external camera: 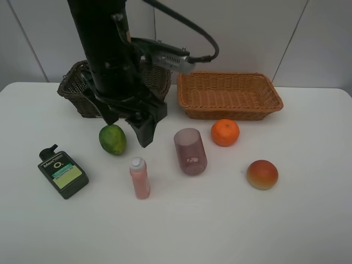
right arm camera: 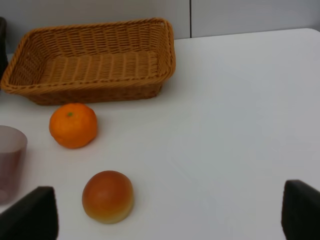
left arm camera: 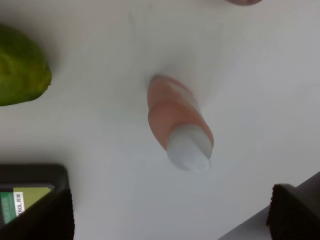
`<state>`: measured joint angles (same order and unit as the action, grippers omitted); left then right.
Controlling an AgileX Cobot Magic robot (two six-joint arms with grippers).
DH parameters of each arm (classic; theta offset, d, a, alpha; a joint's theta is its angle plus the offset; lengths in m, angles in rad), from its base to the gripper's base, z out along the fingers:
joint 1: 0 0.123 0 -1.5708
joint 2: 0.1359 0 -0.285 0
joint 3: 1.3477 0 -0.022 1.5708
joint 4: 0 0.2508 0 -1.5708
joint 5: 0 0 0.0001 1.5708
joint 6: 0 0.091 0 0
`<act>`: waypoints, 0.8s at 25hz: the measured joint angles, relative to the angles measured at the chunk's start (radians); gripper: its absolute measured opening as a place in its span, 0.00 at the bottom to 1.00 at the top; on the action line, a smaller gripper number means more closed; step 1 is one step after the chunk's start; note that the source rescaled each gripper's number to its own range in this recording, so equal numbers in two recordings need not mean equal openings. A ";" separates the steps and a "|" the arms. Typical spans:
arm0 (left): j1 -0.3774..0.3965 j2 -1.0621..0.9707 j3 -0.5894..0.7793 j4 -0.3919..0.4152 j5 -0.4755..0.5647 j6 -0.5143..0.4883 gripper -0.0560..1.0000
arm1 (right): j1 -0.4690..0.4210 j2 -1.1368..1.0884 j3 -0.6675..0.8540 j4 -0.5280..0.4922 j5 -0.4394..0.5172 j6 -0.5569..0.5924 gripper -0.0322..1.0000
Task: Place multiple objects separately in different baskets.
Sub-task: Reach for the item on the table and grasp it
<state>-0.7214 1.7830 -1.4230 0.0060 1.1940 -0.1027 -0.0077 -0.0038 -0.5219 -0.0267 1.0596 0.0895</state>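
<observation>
Hovering with my left gripper [external camera: 128,131] wide open and empty, I have the pink bottle [external camera: 139,179] standing upright on the table [external camera: 220,225] below me, cap up, centred between my fingers [left arm camera: 295,212], near the green fruit [external camera: 113,139]. My right gripper [right arm camera: 165,215], also open and empty, looks farther away.

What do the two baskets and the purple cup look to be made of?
Tan basket: woven wicker, slightly glossy orange-tan; the crossing strands are plain to see.
Dark basket: similar open weave, dark brown, duller.
Purple cup: probably plastic, translucent with a frosted look; could be tinted glass.
</observation>
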 joint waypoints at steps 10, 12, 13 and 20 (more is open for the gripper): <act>-0.021 0.034 0.018 0.022 0.000 -0.335 1.00 | 0.000 0.000 0.000 0.000 0.000 0.000 0.94; -0.027 0.034 0.048 0.023 0.000 -0.386 1.00 | 0.000 0.000 0.000 -0.001 0.000 0.000 0.94; -0.030 0.034 0.065 0.023 0.000 -0.413 1.00 | 0.000 0.000 0.000 -0.001 0.000 0.000 0.94; -0.048 0.034 0.163 0.019 -0.042 -0.502 1.00 | 0.000 0.000 0.000 -0.001 0.000 0.000 0.94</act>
<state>-0.7699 1.8169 -1.2604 0.0246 1.1524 -0.6045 -0.0077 -0.0038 -0.5219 -0.0276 1.0596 0.0895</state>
